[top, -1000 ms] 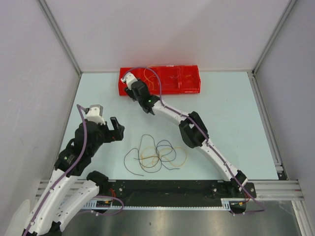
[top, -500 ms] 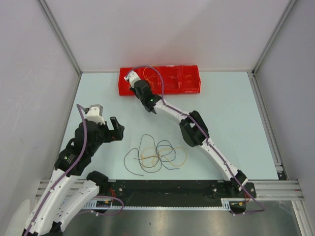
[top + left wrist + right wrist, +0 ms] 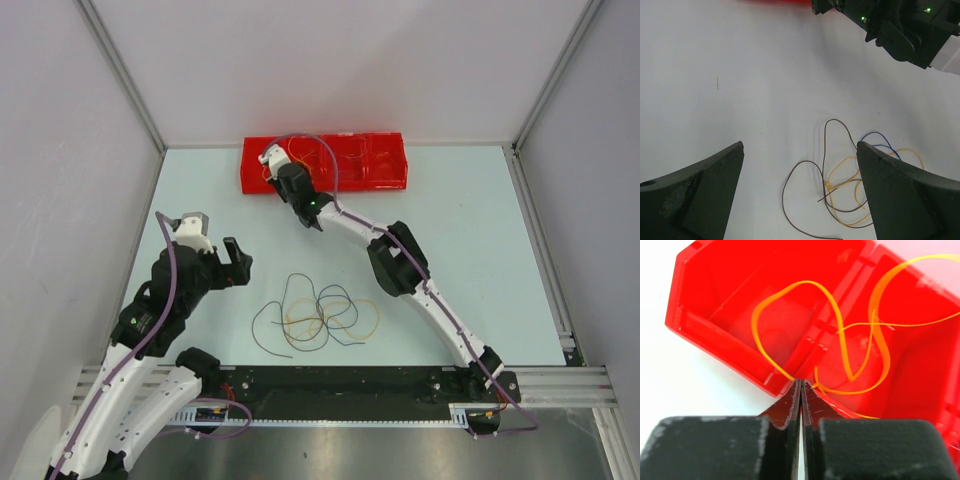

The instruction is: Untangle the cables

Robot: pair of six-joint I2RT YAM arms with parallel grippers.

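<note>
A loose tangle of thin cables [image 3: 320, 315] lies on the table between the arms: a dark brown one [image 3: 790, 200], a yellow one [image 3: 840, 175] and a blue one [image 3: 880, 137]. My left gripper [image 3: 800, 150] hovers just left of the tangle, open, with nothing between its fingers. Another cable, orange [image 3: 840, 335], curls in loops inside the red tray [image 3: 715, 325]. My right gripper [image 3: 801, 382] is over the tray's left end [image 3: 250, 180], shut, with the orange cable's strands meeting at its tips.
The red tray [image 3: 380, 170] stands along the back edge of the table and has divided compartments. Grey walls close in the left, right and back sides. The right arm [image 3: 400, 265] stretches diagonally across the table behind the tangle.
The right gripper has closed and shifted slightly right over the tray's left end. The left arm and the tangle on the table have not moved.
</note>
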